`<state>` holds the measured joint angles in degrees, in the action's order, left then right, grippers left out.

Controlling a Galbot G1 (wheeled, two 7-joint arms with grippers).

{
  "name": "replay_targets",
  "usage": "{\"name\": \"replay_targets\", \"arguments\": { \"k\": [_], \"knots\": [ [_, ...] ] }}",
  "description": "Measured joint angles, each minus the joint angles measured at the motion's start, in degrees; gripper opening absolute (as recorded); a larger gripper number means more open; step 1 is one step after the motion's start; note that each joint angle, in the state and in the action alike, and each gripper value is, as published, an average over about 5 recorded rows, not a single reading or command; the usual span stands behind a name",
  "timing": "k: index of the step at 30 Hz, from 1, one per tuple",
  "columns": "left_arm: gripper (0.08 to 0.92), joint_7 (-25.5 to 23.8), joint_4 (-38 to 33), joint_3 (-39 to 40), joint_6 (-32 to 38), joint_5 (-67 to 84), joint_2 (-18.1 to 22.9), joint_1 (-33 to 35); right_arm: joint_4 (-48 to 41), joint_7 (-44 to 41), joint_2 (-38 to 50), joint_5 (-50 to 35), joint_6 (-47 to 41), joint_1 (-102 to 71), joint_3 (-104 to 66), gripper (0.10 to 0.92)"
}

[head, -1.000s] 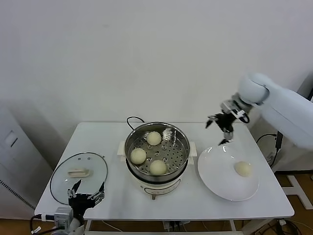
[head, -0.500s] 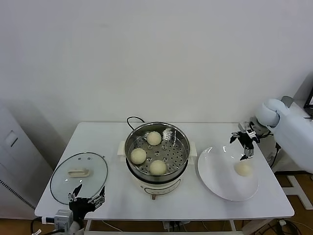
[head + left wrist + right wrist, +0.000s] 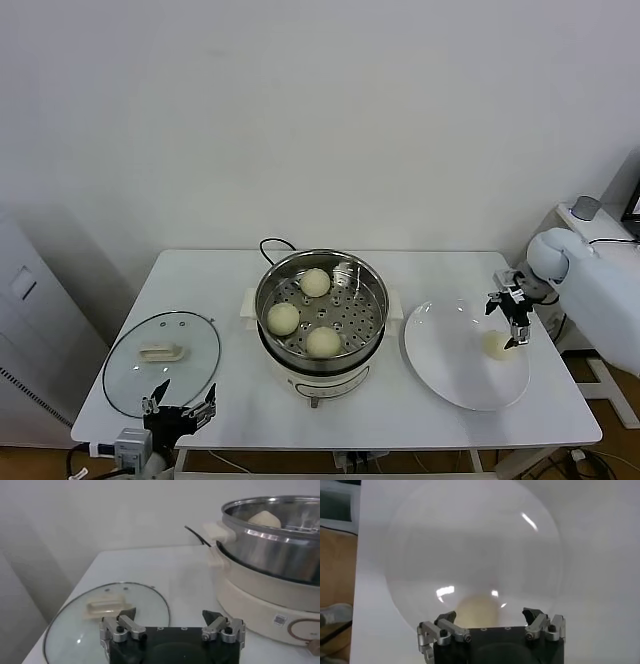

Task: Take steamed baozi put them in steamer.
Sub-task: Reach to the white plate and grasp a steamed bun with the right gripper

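We count three steamed baozi (image 3: 315,282) already resting on the perforated tray inside the steamer (image 3: 321,312), which stands at the middle of the white table (image 3: 400,400). One last bun (image 3: 495,344) is left on the white plate (image 3: 450,370) near the table's right edge. Our right gripper (image 3: 512,318) hangs just over that bun with its jaws spread and nothing in them; the wrist view shows the bun directly beneath. Our left gripper (image 3: 178,408) waits released and empty at the front left corner, beside the glass lid (image 3: 160,350). We judge the job three-quarters done, with one pick and one placement remaining.
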<state>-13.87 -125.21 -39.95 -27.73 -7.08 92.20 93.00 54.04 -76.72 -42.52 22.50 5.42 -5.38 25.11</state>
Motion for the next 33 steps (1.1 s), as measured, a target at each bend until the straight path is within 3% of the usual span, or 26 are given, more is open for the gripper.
{"name": "replay_targets", "arguments": {
  "k": [33],
  "knots": [
    [0.823, -0.1, 0.7, 0.3, -0.2, -0.1, 0.0, -0.2, -3.2, 2.7, -3.1, 8.0, -0.4, -6.3, -6.4, 0.823]
  ]
}}
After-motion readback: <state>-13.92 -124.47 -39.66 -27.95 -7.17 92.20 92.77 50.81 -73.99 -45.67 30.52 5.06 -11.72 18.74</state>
